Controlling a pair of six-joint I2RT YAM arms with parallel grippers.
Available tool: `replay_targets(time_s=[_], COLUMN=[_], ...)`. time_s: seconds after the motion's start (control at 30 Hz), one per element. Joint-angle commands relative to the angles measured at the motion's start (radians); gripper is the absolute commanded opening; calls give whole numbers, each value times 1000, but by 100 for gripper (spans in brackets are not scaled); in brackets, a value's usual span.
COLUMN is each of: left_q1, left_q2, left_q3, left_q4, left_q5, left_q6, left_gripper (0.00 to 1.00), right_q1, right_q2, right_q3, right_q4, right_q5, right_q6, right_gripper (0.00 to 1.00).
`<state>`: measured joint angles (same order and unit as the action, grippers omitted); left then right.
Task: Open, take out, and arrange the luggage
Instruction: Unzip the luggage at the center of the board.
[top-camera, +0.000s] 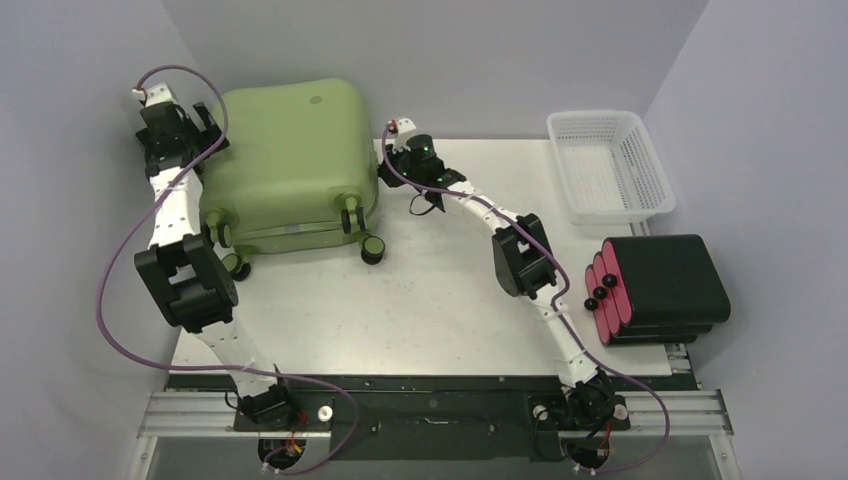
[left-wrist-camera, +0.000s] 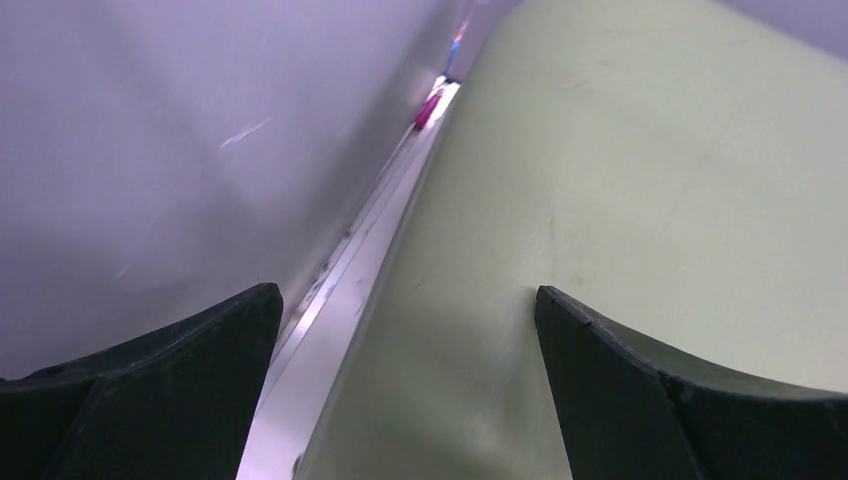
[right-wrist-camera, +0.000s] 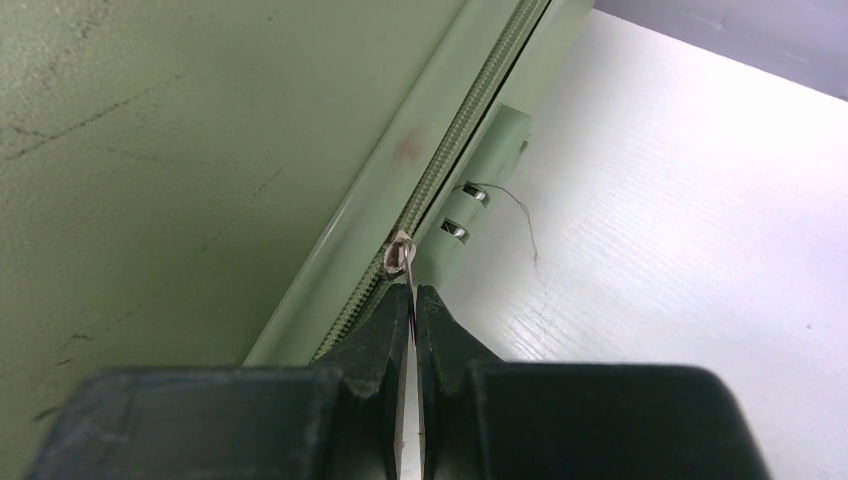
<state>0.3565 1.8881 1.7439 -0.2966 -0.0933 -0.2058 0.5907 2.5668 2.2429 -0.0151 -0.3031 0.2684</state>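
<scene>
The left end effector (left-wrist-camera: 405, 291) and right end effector (right-wrist-camera: 414, 292) were black; white arms (top-camera: 178, 212) carried looping purple cables (top-camera: 98, 300).

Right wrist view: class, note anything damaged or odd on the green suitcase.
The luggage shell carries dark scuffs and scratches, with a brownish smudge on its rim beside the zip. A thin loose thread trails from the lock onto the table.

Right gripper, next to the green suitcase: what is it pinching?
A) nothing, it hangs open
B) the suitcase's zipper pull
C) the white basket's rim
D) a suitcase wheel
B: in the right wrist view the right gripper is shut on the thin zipper pull, which hangs from the zipper seam of the olive-green suitcase.
</scene>
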Motion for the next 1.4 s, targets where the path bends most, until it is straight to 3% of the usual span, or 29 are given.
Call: replay_targets(time_s=[0.0, 0.1, 0.23, 0.53, 0.97, 1.37], left_q1=[0, -3, -37, -179, -281, -452], left_q2=[106, 141, 181, 179, 79, -8], left_q3=[9, -1, -12, -62, -218, -308], left_q4=[32, 76, 99, 78, 16, -167], left_q5=[272, 456, 586, 645, 718, 768], left_q6=[10, 5, 38, 121, 199, 397], left_gripper=[96, 96, 96, 97, 98, 98], right_q1=[-63, -63, -54, 0, 65, 167], right_q2=[11, 19, 9, -95, -342, -606], right_q3=[91, 97, 81, -29, -414, -785], right_q4=[124, 145, 165, 116, 129, 195], right_q5=[112, 38, -123, -258, -276, -230], right_q6=[15, 10, -18, -162, -238, -253], right_gripper=[0, 0, 0, 0, 0, 0])
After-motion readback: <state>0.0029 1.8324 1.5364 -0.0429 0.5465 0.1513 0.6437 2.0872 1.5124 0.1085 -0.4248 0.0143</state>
